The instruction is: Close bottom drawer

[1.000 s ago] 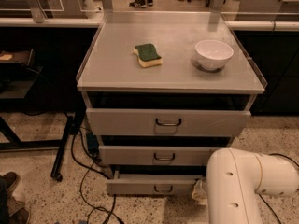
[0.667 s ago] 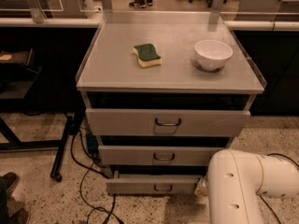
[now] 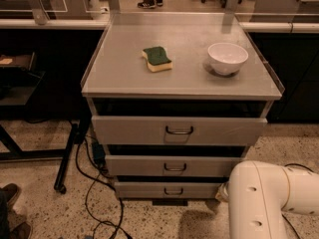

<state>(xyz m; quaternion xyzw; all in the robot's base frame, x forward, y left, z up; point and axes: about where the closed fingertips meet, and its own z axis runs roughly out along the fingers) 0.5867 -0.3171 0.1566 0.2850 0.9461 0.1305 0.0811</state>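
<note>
– Down at the lower right, nearest of all, what is that white bulk?
– That is my arm (image 3: pixel 259 203), bent low over the speckled floor. My tool (image 3: pixel 222 193) is at its far end, just beside the right end of the bottom drawer (image 3: pixel 149 189). The arm hides most of it, and though it is shut, I cannot tell whether it has hold of anything.
– And the drawer itself?
– It is the lowest front of the grey cabinet, with a small curved handle (image 3: pixel 173 191) at its middle and a thin dark gap above it.
– Farther up?
– The middle drawer (image 3: pixel 134 166), then the top drawer (image 3: pixel 129 130), then the counter (image 3: pixel 124 73). It carries a green and yellow sponge (image 3: pixel 157 59), with a white bowl (image 3: pixel 227 58) well apart on the right.
</note>
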